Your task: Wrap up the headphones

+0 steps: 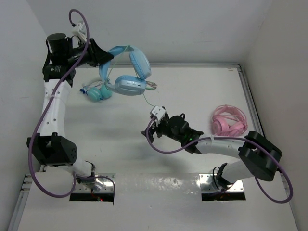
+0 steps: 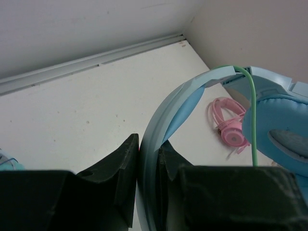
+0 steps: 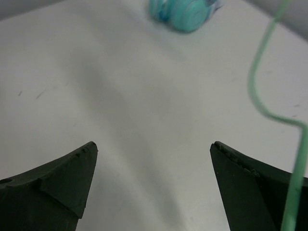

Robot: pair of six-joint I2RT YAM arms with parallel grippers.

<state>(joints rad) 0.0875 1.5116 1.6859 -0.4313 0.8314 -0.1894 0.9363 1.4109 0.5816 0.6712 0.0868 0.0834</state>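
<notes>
The sky-blue headphones point(image 1: 131, 73) hang in the air at the back left, held by their headband point(image 2: 163, 115). My left gripper point(image 1: 102, 57) is shut on that headband; in the left wrist view point(image 2: 149, 149) the band runs between the two fingers. One padded cup point(image 2: 281, 139) shows at the right. The thin pale-green cable point(image 1: 147, 98) hangs from the cups toward my right gripper point(image 1: 151, 126), which is open and empty low over the table. In the right wrist view point(image 3: 154, 149) the cable point(image 3: 251, 82) dangles beside the right finger, outside the jaws.
Small teal headphones point(image 1: 96, 91) lie on the table under the raised ones and show in the right wrist view point(image 3: 185, 9). Pink headphones point(image 1: 230, 120) lie at the right and show in the left wrist view point(image 2: 230, 126). Walls close the back and sides.
</notes>
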